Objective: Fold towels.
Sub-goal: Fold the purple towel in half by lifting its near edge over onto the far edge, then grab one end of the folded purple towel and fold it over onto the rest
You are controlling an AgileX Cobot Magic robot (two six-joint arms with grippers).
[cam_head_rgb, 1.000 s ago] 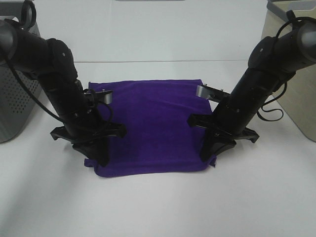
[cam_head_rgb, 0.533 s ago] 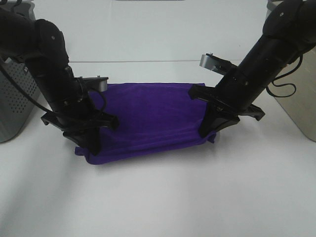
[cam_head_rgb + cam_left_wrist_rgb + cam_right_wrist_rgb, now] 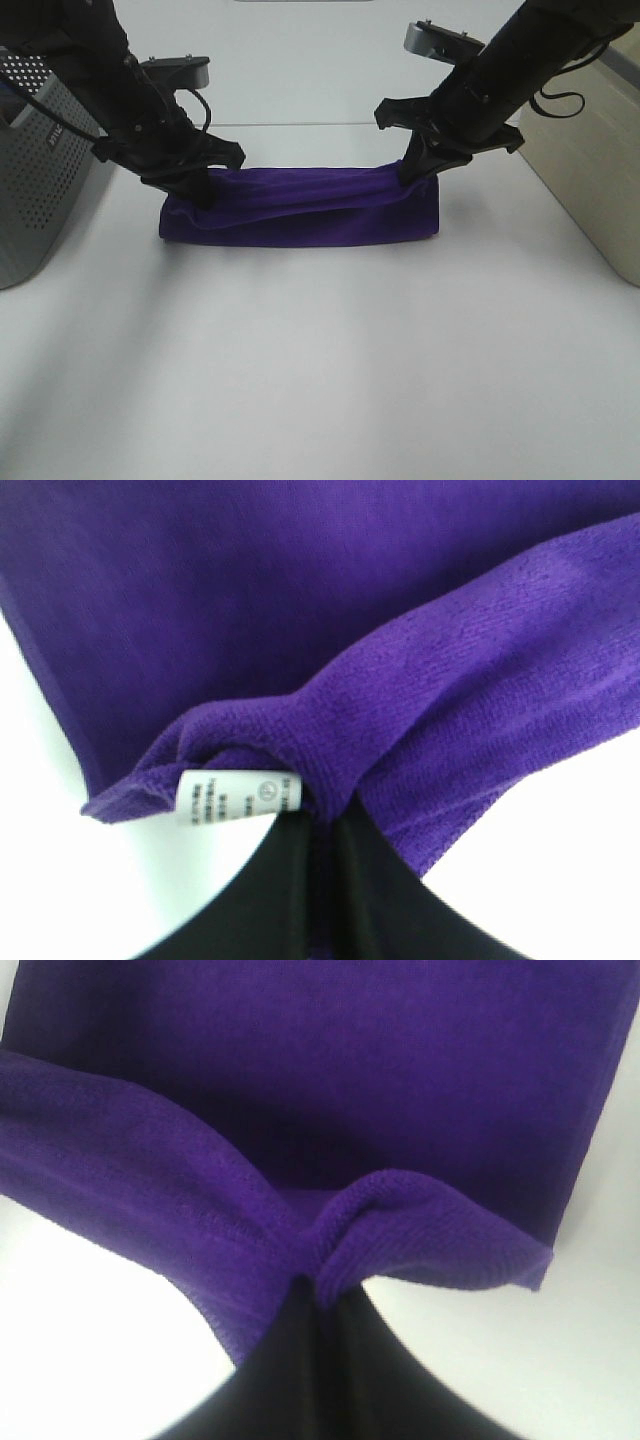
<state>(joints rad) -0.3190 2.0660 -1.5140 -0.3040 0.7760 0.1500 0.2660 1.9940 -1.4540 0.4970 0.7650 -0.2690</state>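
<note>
The deep purple towel (image 3: 300,207) lies across the middle of the white table, its near half lifted and carried back over its far half. My left gripper (image 3: 197,190) is shut on its left corner. The left wrist view shows that pinched corner (image 3: 330,770) with the small white care tag (image 3: 238,800) beside the fingers (image 3: 300,900). My right gripper (image 3: 412,172) is shut on the right corner, which bunches at the fingers (image 3: 300,1370) in the right wrist view (image 3: 380,1210).
A grey perforated basket (image 3: 35,170) stands at the left edge of the table. A beige bin (image 3: 590,150) stands at the right edge. The white tabletop (image 3: 320,360) stretches in front of the towel.
Both grippers have moved away from the front edge toward the back, carrying the towel's near edge up and over. The towel has gone from lying flat to a narrow folded band.
</note>
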